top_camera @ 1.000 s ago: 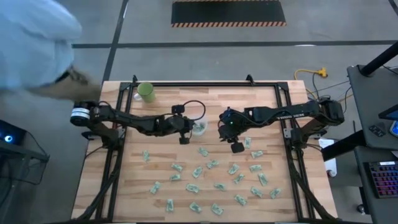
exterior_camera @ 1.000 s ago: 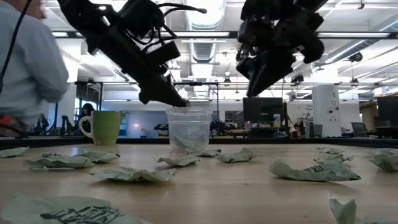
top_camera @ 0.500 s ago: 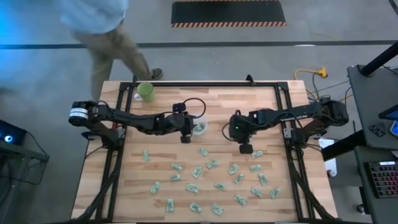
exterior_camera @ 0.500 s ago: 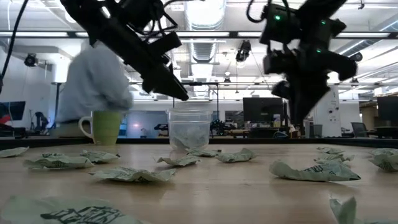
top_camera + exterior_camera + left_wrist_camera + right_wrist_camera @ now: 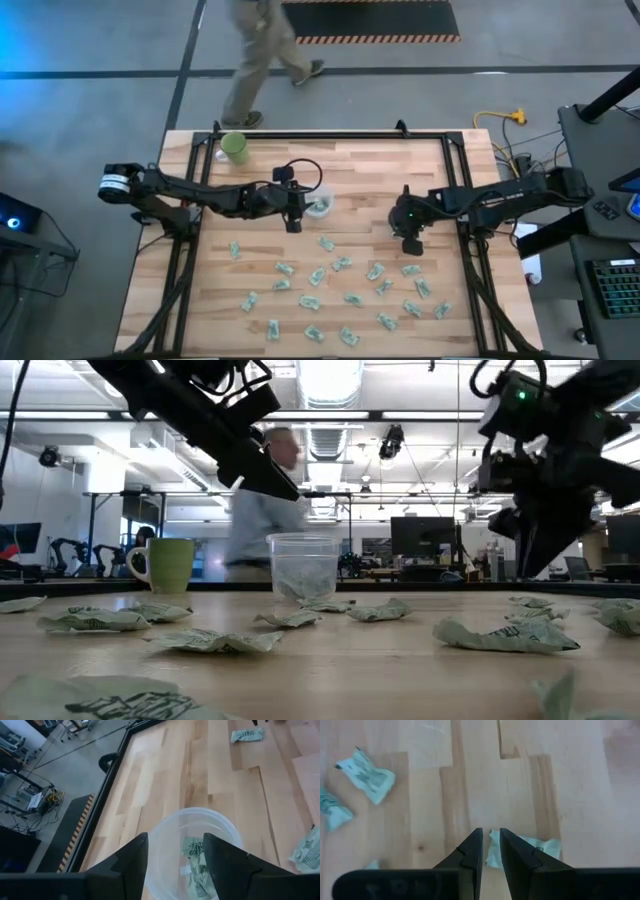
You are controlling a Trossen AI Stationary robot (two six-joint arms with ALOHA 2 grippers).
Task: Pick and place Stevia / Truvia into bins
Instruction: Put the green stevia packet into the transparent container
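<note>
Packets and clear cup are seen on a wooden worktop (image 5: 420,170).

The left hand (image 5: 172,851), fingers apart, is held over the cup (image 5: 320,206) near centre; the right hand (image 5: 490,847), nearly closed, is poised above a packet (image 5: 537,847) at three o'clock; more packets (image 5: 330,290) are scattered toward six o'clock.

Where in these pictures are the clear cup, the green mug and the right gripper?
clear cup (image 5: 304,565), low view, on its translucent front wall.
green mug (image 5: 235,148), high view, on its rim near the table's far left corner.
right gripper (image 5: 491,851), right wrist view, midway between its fingers, above a packet.
</note>
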